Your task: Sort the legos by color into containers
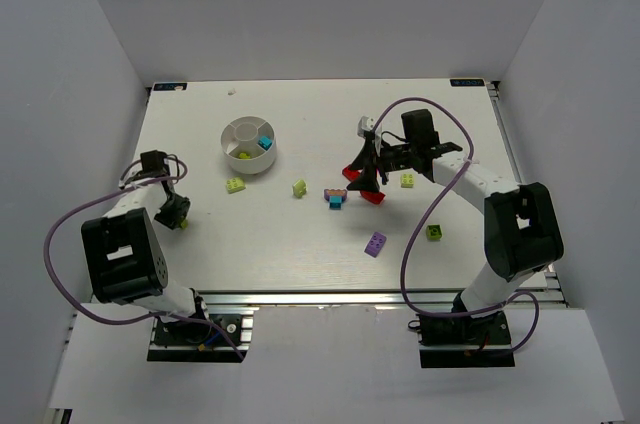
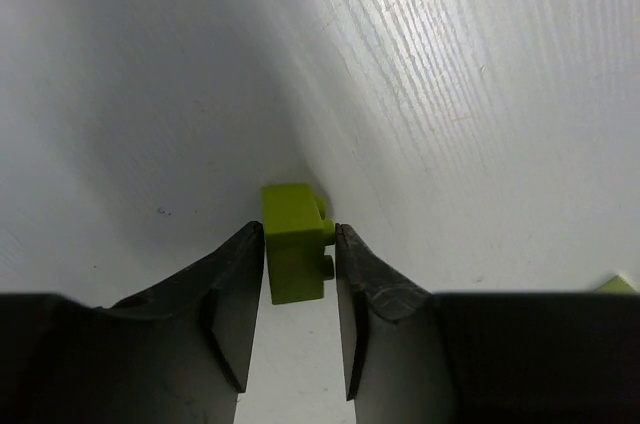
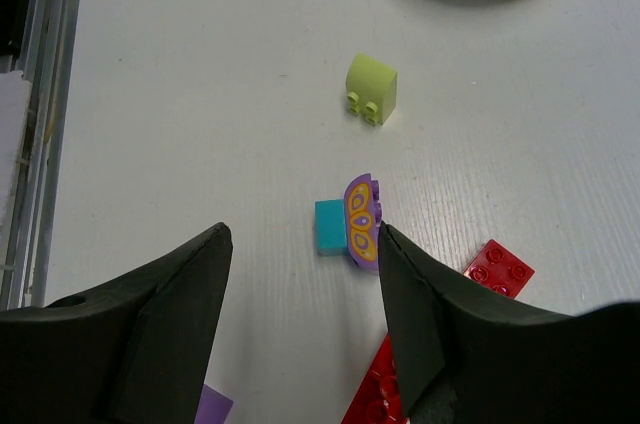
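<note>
Top view: the white divided dish (image 1: 247,166) sits upper left of centre, with a cyan brick (image 1: 265,142) and a lime brick (image 1: 243,154) in separate compartments.

Left wrist view: the left gripper (image 2: 300,236) is closing on an olive-green lego (image 2: 290,214) at centre frame.

Right wrist view: the right gripper (image 3: 305,234) stands open above a cyan lego (image 3: 329,227) that touches a purple lego (image 3: 362,229).
</note>
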`<state>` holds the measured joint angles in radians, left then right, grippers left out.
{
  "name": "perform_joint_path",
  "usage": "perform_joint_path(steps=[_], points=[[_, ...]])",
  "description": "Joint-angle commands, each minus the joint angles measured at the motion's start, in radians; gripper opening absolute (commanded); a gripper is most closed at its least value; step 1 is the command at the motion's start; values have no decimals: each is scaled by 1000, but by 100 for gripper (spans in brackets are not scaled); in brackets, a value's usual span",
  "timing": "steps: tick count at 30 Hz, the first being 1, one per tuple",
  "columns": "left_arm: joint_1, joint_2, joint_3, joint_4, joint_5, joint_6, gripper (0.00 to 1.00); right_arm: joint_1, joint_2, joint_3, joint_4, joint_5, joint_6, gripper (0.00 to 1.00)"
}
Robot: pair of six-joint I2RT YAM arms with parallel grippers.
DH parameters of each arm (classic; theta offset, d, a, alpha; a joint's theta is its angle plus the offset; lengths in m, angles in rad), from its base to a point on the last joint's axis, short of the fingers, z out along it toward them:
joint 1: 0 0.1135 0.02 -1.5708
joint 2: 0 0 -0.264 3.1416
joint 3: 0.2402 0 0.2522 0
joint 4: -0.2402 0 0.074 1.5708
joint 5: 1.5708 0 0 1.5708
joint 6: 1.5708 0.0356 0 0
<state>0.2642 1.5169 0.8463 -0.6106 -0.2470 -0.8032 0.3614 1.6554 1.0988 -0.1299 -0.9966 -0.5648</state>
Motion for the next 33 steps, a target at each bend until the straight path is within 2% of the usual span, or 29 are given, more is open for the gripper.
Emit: perform_joint_path(steps=[1, 4, 5, 8, 12, 19, 28, 33], points=[[7, -4, 31, 26, -25, 25, 44, 2, -11, 38, -16, 0, -18, 66], [4, -21, 31, 44, 29, 50, 28, 4, -16, 39, -23, 1, -21, 65], [4, -44, 31, 64, 60, 70, 20, 4, -17, 41, -25, 3, -21, 65], [-40, -122, 33, 101, 127, 104, 15, 4, -26, 39, -27, 1, -21, 65], [-111, -219, 42, 123, 198, 88, 11, 2, -26, 53, -36, -4, -21, 65], [-238, -326, 50, 161, 245, -100, 10, 4, -28, 65, -40, 1, -7, 65], [-345, -294, 102, 271, 278, -333, 9, 2, -49, 49, -36, 7, 0, 65], [-388, -218, 152, 291, 261, -387, 9, 4, -63, 29, -34, 15, -3, 66]])
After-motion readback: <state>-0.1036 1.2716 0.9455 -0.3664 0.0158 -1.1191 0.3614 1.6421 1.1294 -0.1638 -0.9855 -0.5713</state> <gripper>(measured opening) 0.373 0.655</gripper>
